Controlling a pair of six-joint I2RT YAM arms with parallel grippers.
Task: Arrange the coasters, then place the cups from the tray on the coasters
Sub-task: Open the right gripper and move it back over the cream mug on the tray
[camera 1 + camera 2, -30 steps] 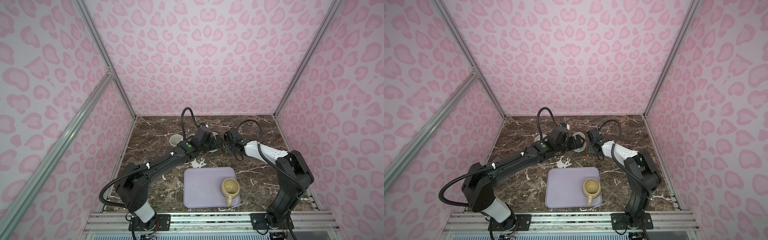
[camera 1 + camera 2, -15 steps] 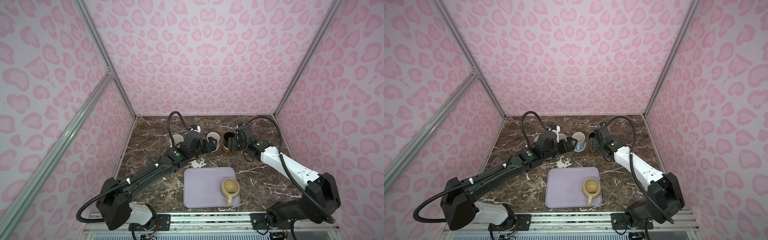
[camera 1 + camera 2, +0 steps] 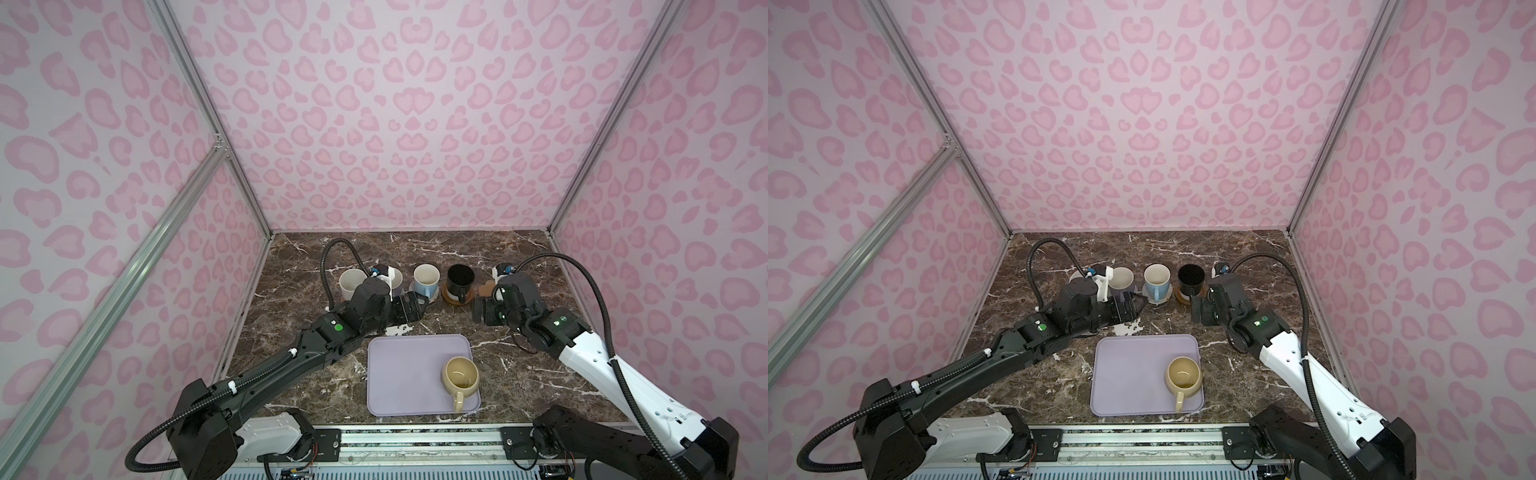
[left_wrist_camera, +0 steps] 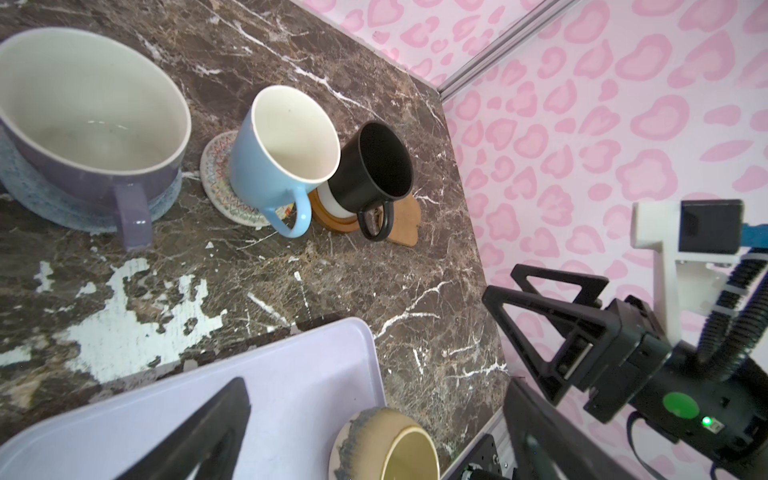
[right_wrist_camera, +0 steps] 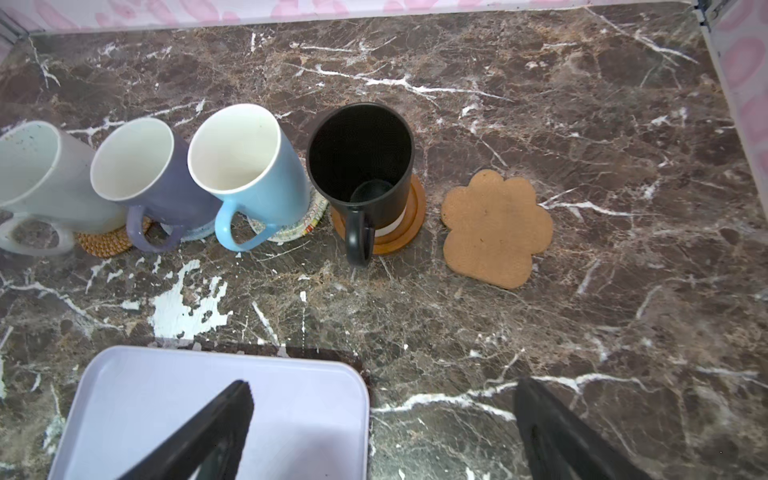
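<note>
Four cups stand in a row at the back: white on the orange woven coaster, lavender on the grey-blue coaster, light blue on the cream coaster, black on the brown wooden coaster. The paw-shaped coaster lies bare to their right. A beige cup sits on the lavender tray. My right gripper hangs open and empty just in front of the black cup. The left gripper is open and empty in front of the lavender and blue cups.
Pink patterned walls close in the brown marble table on three sides. A white scuffed patch marks the marble between the cups and the tray. A metal rail runs along the table's front edge.
My right gripper opened, let go of the black cup on the wooden coaster and drew back toward the front. The left arm also pulled back from the cups.
</note>
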